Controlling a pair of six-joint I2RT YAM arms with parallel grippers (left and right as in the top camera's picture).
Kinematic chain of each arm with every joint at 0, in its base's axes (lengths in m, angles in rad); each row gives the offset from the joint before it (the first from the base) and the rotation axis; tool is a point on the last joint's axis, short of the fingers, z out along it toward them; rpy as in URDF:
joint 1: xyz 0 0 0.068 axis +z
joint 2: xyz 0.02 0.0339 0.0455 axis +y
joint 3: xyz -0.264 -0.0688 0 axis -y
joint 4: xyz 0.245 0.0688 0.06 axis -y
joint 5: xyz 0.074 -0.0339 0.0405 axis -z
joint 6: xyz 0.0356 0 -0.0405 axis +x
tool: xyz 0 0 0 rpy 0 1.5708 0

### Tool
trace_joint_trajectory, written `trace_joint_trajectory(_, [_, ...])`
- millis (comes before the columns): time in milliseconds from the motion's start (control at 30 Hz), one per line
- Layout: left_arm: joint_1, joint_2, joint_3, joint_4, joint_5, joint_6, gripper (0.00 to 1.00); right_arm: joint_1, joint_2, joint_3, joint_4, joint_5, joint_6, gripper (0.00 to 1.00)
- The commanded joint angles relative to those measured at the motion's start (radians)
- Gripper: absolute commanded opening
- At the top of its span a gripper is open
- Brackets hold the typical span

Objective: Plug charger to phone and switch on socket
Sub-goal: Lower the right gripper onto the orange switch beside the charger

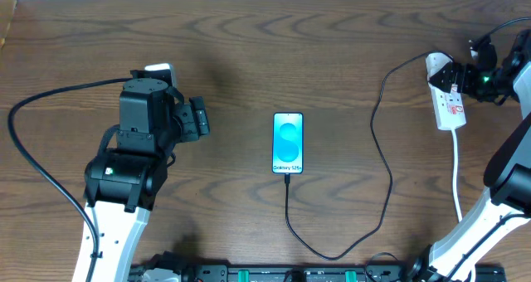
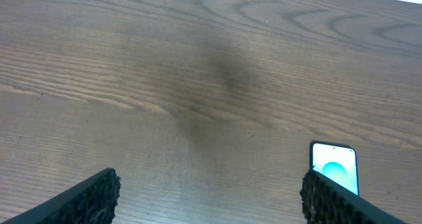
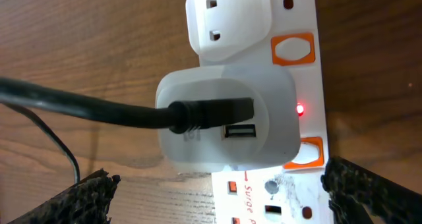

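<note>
The phone (image 1: 288, 143) lies face up at the table's middle, its light blue screen lit. The charger's black cable (image 1: 377, 149) meets the phone's lower edge, loops along the front and climbs to the white adapter (image 3: 224, 118) plugged into the socket (image 1: 449, 104) at far right. A small red light (image 3: 300, 109) glows on the socket (image 3: 300, 13) beside the adapter, between two orange-framed switches (image 3: 291, 49). My right gripper (image 3: 224, 197) hovers open just above the socket, holding nothing. My left gripper (image 1: 199, 118) stands open left of the phone (image 2: 335, 168), its fingers (image 2: 92, 197) empty.
The socket's white cord (image 1: 456, 174) runs toward the front edge beside my right arm. A black rail (image 1: 274, 274) lies along the front. My left arm's black cable (image 1: 50, 91) arcs over the left side. A spare outlet (image 3: 217, 20) sits beyond the adapter.
</note>
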Motion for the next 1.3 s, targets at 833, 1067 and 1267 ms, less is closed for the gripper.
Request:
trace_joint_trajectory(833, [0.004, 0.001, 0.010, 0.000, -0.013, 0.010, 0.88, 0.062, 0.009, -0.014, 0.023, 0.029, 0.018, 0.99])
trace_joint_trajectory(1067, [0.004, 0.001, 0.010, 0.000, -0.013, 0.010, 0.88, 0.062, 0.009, -0.021, 0.039, 0.031, 0.017, 0.99])
trace_joint_trajectory(1267, [0.004, 0.001, 0.010, 0.000, -0.013, 0.010, 0.88, 0.062, 0.010, -0.061, 0.070, 0.061, 0.017, 0.99])
